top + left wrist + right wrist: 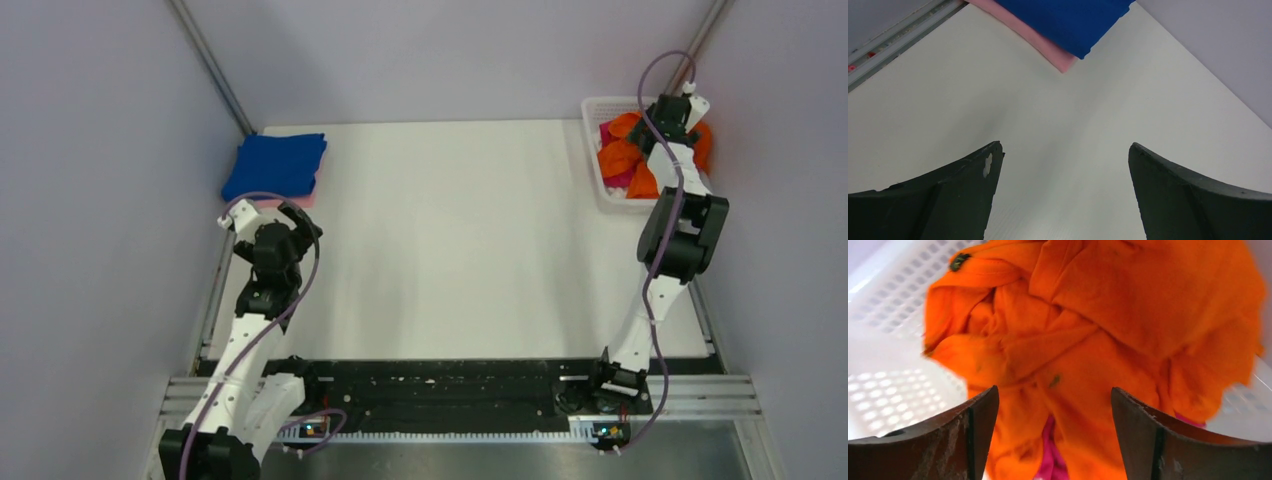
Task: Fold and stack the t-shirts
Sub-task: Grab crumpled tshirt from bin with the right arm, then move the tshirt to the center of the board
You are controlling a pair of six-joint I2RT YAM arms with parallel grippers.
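Observation:
A folded royal blue t-shirt [275, 165] lies on a folded pale pink t-shirt [288, 202] at the table's far left; both show at the top of the left wrist view, blue [1073, 20] over pink [1048, 50]. A crumpled orange t-shirt [622, 155] fills the white basket at the far right, with a magenta t-shirt [618, 180] under it. In the right wrist view the orange shirt [1098, 330] lies just below the fingers, with magenta [1050, 460] showing beneath. My right gripper [1054, 395] is open over it. My left gripper [1065, 147] is open and empty above bare table.
The white lattice basket [598, 105] stands at the far right corner; its wall shows in the right wrist view [883, 365]. A metal rail [893, 42] runs along the table's left edge. Grey walls close in both sides and the back.

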